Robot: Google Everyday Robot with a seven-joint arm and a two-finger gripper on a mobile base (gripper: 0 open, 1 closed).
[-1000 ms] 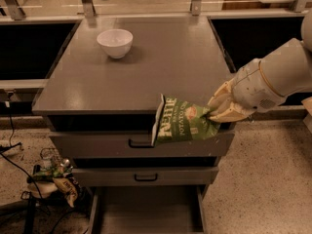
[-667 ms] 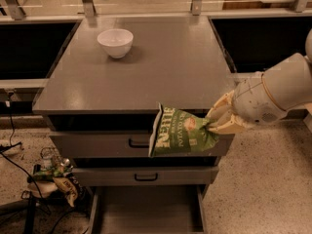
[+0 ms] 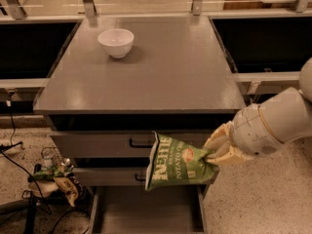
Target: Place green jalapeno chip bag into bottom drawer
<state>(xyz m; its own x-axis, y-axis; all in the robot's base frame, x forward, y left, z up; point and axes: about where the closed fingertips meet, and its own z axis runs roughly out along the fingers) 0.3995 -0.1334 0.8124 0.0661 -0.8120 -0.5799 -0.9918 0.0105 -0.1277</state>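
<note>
The green jalapeno chip bag [image 3: 173, 164], crinkly green foil with white lettering, hangs in front of the cabinet's two drawer fronts. My gripper [image 3: 218, 152] is shut on the bag's right edge and holds it in the air, with my white arm coming in from the right. The bottom drawer [image 3: 146, 211] is pulled out below the bag, a wide shallow grey tray with side rails. The bag hangs above the drawer's floor and does not touch it.
A white bowl [image 3: 116, 42] stands at the back left of the grey cabinet top [image 3: 161, 72]. Two drawer fronts with black handles [image 3: 139, 144] are shut. Crumpled wrappers and cables [image 3: 53, 177] lie on the floor at the left.
My gripper has moved down and slightly to the front with the bag. The bag now hangs lower, over the open bottom drawer.
</note>
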